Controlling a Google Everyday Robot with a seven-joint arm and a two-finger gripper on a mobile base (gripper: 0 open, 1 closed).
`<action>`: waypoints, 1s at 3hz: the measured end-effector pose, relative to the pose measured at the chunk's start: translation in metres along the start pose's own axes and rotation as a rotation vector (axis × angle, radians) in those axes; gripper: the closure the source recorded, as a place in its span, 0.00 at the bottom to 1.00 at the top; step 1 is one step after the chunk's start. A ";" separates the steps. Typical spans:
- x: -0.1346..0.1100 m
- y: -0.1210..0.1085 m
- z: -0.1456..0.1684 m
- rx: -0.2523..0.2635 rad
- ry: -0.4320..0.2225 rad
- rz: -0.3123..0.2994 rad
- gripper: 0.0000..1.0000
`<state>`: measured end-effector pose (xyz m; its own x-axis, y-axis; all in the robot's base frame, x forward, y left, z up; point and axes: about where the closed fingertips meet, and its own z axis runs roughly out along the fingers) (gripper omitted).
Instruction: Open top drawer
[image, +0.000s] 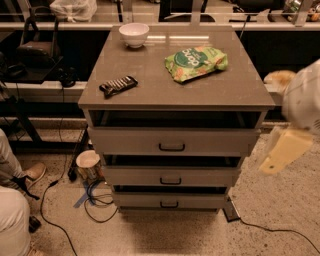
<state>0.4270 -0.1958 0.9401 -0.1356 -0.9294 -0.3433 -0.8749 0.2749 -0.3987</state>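
The top drawer (130, 141) is the widest of three grey-beige drawers in a cabinet at the centre of the camera view. Its black bar handle (172, 147) sits at the middle of the flat front. A dark gap shows between the drawer front and the cabinet top. My gripper (282, 150) hangs at the right edge, blurred, pale yellow under a white arm (302, 100). It is to the right of the cabinet, at about the height of the top drawer, and apart from the handle.
On the cabinet top (150, 95) lie a white bowl (134, 34), a green snack bag (196, 62) and a black snack bar (118, 85). A cup (88, 164) and cables lie on the floor to the left. A person's legs (12, 215) are at the lower left.
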 end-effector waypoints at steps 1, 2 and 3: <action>0.029 0.043 0.094 -0.181 -0.034 0.035 0.00; 0.029 0.043 0.094 -0.181 -0.034 0.035 0.00; 0.032 0.042 0.099 -0.176 -0.022 0.042 0.00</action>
<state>0.4315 -0.1900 0.8281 -0.1658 -0.9119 -0.3755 -0.9368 0.2646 -0.2289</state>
